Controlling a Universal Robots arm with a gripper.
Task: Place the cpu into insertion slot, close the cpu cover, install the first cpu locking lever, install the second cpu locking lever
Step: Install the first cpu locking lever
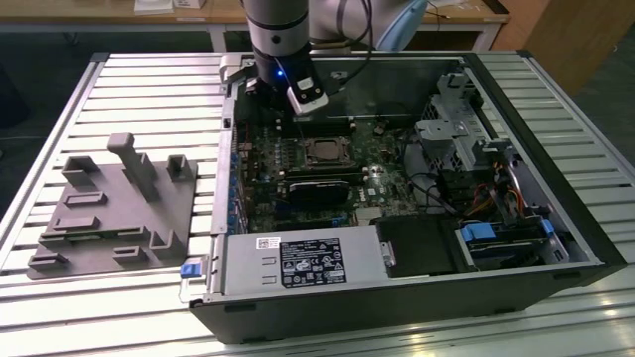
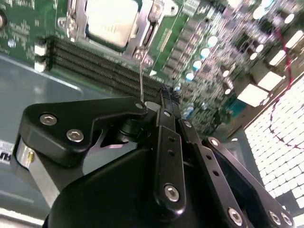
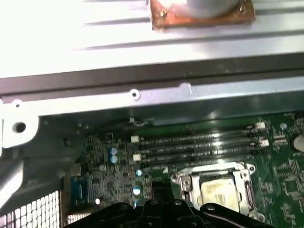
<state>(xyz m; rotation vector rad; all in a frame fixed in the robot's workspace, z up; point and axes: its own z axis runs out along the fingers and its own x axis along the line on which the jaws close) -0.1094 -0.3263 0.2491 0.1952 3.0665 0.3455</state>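
Observation:
The cpu (image 1: 323,152) lies silvery and flat in the insertion slot (image 3: 245,192) on the green motherboard; it also shows in both wrist views (image 2: 111,19) (image 3: 218,190). The cpu cover (image 2: 77,23) (image 3: 186,183) lies as a metal frame around the chip. A thin wire locking lever (image 2: 140,78) stands up from the socket's edge toward the wrist. My gripper (image 1: 293,119) (image 2: 165,92) (image 3: 159,190) hangs above the board just beside the socket, next to the lever. Its black fingers look shut with nothing between them.
Long memory slots (image 2: 95,66) run beside the socket. A black graphics card (image 1: 317,192), a grey power supply (image 1: 297,262) and a drive cage (image 1: 456,126) fill the case. The case's metal wall (image 3: 142,95) is close by. A grey fixture block (image 1: 109,208) sits on the table at the exterior view's left.

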